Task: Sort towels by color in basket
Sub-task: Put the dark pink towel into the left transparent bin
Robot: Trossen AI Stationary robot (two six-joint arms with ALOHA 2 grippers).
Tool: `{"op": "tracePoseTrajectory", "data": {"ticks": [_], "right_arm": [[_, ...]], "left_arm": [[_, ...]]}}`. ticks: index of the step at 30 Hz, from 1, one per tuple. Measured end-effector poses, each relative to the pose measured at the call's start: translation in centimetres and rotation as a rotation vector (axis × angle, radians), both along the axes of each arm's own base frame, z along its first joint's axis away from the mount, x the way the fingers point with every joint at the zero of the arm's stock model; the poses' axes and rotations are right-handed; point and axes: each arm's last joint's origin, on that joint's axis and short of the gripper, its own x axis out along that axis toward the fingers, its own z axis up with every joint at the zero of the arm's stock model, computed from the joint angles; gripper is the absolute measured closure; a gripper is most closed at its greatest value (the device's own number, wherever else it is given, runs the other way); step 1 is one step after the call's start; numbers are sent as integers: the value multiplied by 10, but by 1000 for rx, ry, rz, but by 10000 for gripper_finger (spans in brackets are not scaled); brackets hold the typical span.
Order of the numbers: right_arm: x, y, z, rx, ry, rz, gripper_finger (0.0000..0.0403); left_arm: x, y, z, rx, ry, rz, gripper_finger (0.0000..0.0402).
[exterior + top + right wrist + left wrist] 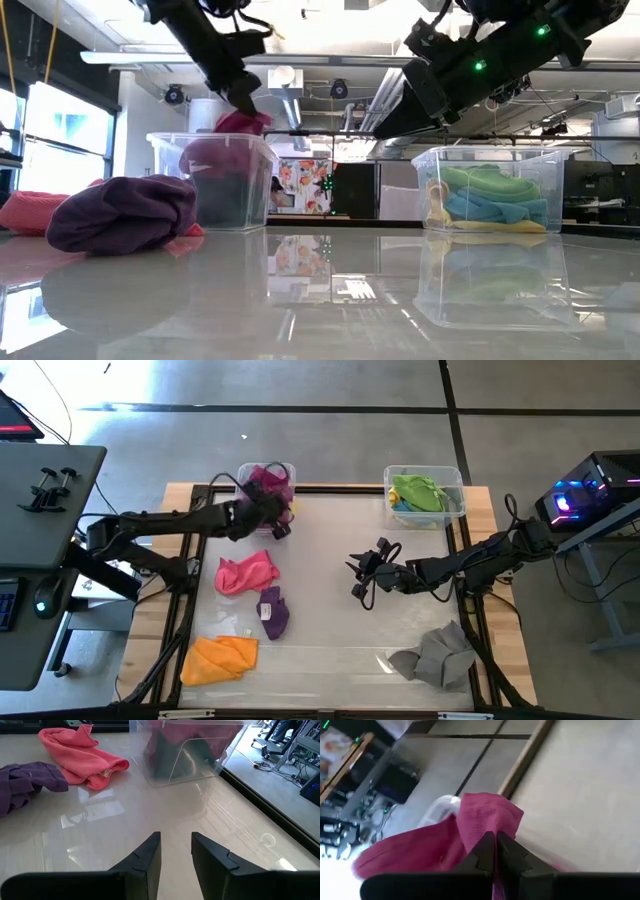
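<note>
A robotics lab or workshop is indicated. A bare grey concrete floor (pixel 330 450) is seen around the wood-edged, glossy white work table (pixel 330 610). Exposed silver ventilation ducts (pixel 290 100) and pipes are shown under the open ceiling. A computer case lit blue and purple (pixel 580 495) is placed beside the table, and a grey metal bench (pixel 40 490) opposite.
</note>
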Motion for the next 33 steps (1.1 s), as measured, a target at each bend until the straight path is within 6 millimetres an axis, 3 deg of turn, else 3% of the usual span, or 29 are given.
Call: {"op": "tracePoseTrajectory", "data": {"ticks": [5, 10, 14, 21, 27, 33], "right_arm": [[0, 0, 0, 10, -6, -5, 302], [0, 0, 0, 12, -8, -5, 302], [0, 0, 0, 12, -8, -5, 302], [0, 0, 0, 12, -7, -5, 302], [0, 0, 0, 10, -5, -5, 302], [0, 0, 0, 11, -5, -5, 302]], "left_arm": [[-23, 36, 3, -60, -37, 128, 401], [-38, 77, -17, -351, -136, 110, 401], [-39, 93, -33, -428, -135, 153, 394], [-36, 95, -34, -472, -166, 89, 314], [-39, 83, 3, -470, -223, 53, 242], [-48, 66, 35, -349, -254, 68, 231]]}}
